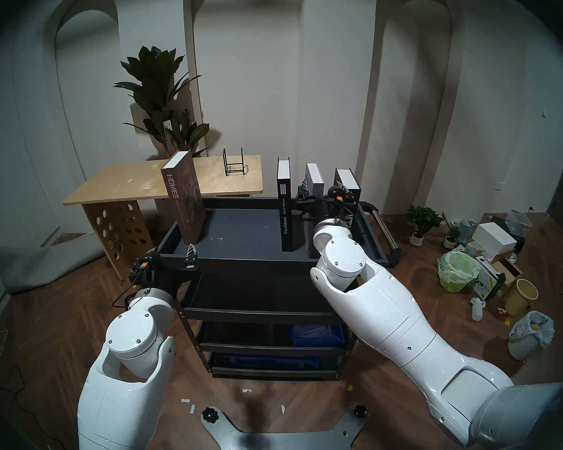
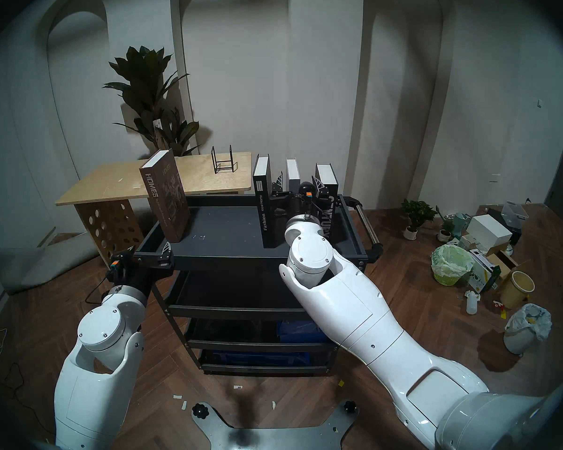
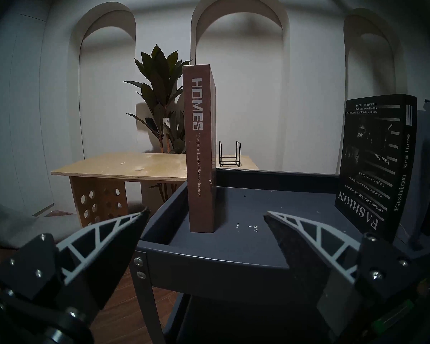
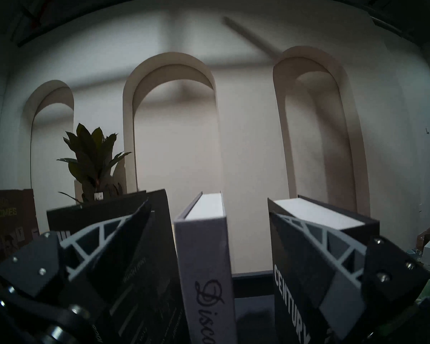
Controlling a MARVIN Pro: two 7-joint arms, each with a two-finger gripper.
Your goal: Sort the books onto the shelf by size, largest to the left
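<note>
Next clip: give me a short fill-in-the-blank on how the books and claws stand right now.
1. The leftmost book on the shelf is the brown ____.
2. The right claw is open, with the grey ____ book standing between its fingers.
3. The left claw is open and holds ____.
4. The rightmost book reads ____ on its spine.

Missing words: HOMES; Discontent; nothing; CENTURY

Both arms wear glossy white shells with thin panel seams and small dark screws. The left arm [image 1: 127, 368] and right arm [image 1: 381, 313] each carry a round flat white cap ringed with screws at the elbow joint. Each wrist ends in a silver ring, then black hardware with an orange-and-teal marker. A thin black cable loops beside the left wrist. The fingers [image 3: 104, 239] are black pads backed by pale grey trusses, bolted with silver screws.
</note>
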